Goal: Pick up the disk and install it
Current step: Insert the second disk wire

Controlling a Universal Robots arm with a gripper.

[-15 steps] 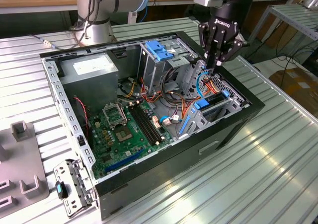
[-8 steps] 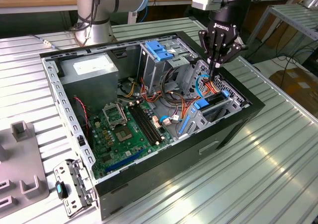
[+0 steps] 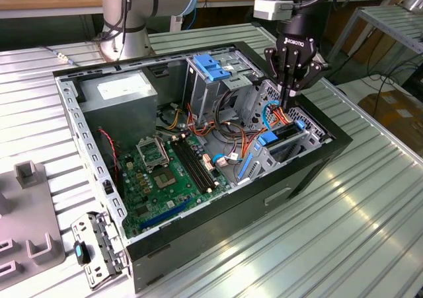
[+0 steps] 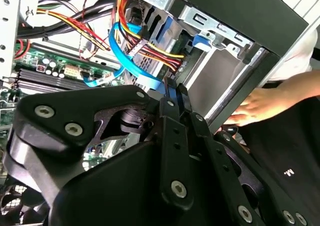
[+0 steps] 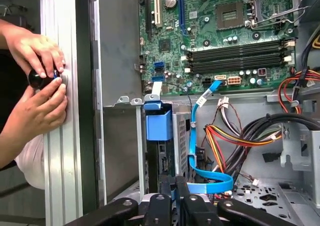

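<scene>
Fingers of my gripper (image 3: 291, 100) are pinched tight on the end of the blue cable by the disk (image 5: 161, 158). It stands upright in the computer case (image 3: 291, 179) bay. A person's hands (image 5: 37, 80) rest beside the case.

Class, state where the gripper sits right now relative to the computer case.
In the exterior view the gripper hangs over the open computer case, at its far right corner in that view, just above the drive bay and orange cables.

An open computer case (image 3: 310, 162) sits on my ribbed metal table (image 3: 344, 245). Inside it a green motherboard (image 3: 168, 176) lies flat, a grey power supply (image 3: 119, 93) fills one corner, and a blue ribbon cable (image 5: 192, 151) loops among bundled wires.
</scene>
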